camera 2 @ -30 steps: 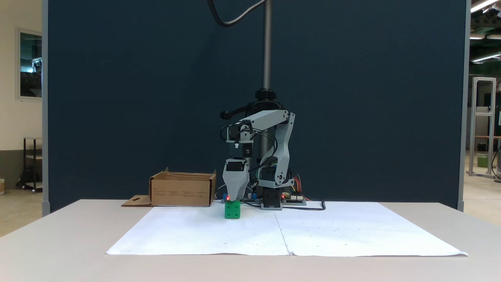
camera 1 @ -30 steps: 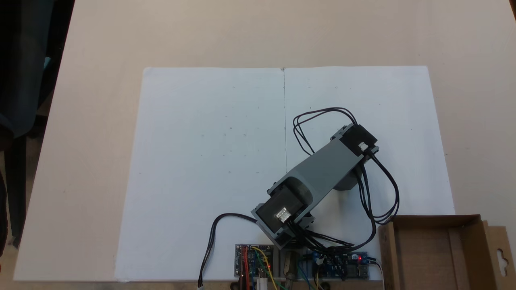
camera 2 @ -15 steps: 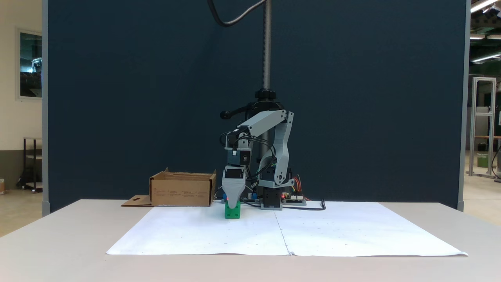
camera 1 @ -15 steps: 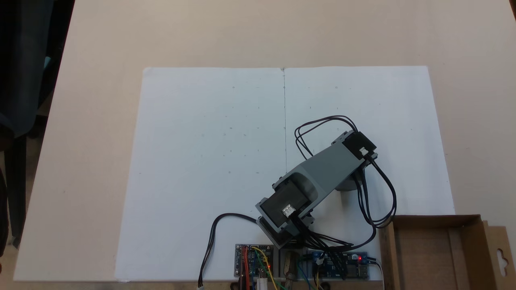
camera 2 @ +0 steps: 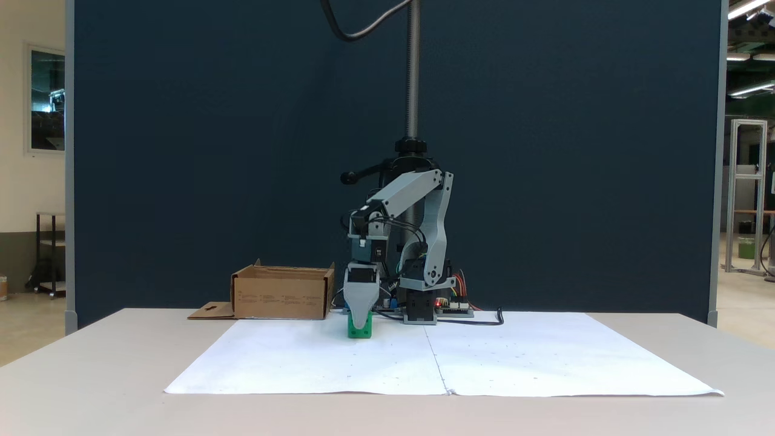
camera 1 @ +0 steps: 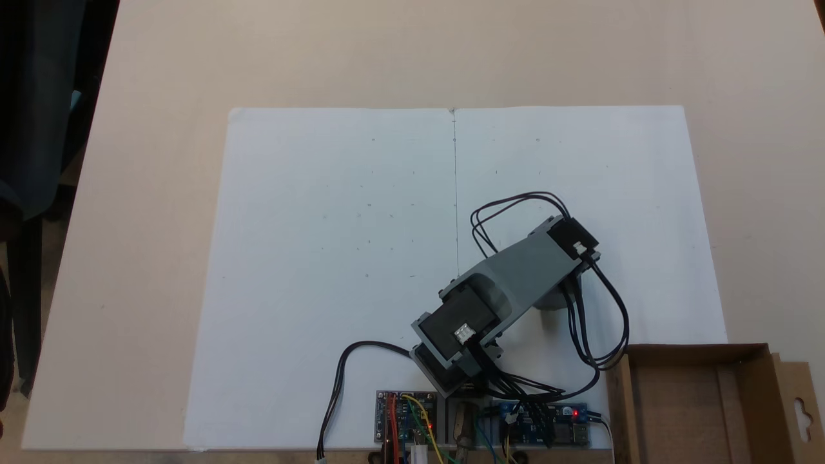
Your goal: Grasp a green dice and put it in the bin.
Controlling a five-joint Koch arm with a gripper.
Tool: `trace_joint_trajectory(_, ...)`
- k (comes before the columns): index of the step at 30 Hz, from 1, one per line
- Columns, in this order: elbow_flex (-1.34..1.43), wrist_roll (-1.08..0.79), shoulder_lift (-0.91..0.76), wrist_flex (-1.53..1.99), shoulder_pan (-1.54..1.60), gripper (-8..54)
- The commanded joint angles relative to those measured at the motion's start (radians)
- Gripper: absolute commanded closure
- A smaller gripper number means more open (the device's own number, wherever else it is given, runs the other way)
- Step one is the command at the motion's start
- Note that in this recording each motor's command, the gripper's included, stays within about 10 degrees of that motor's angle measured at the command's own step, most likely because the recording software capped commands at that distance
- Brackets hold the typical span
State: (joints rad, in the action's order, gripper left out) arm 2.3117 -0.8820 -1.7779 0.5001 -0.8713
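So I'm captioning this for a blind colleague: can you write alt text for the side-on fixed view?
A small grey robot arm reaches down so its gripper is low over a green dice on white paper. A brown cardboard box sits on the table to the left in this view, against a dark blue wall.

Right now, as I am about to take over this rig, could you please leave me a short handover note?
Gripper: pointing straight down, lowered over the green dice. Only one grey jaw faces the front camera, so open or shut cannot be told.
Green dice: on the white paper sheet, not lifted, partly covered by the jaw in the front fixed view. From above, the arm hides it.
Bin: cardboard box standing off the sheet to the left in the front view; at bottom right from above, with nothing visible inside.
Done: approach and descent.
Left: confirm the grasp, lift, carry to the bin, release.
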Motion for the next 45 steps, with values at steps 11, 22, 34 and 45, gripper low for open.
trace_joint_trajectory(11,0.028,-0.092,-0.018,-0.114,-0.014,3.2)
trace_joint_trajectory(22,0.049,-0.092,-0.018,-0.163,-0.014,5.1)
trace_joint_trajectory(34,0.080,-0.098,-0.020,-0.215,-0.014,11.3)
trace_joint_trajectory(45,0.110,-0.097,-0.025,-0.255,-0.014,25.7)
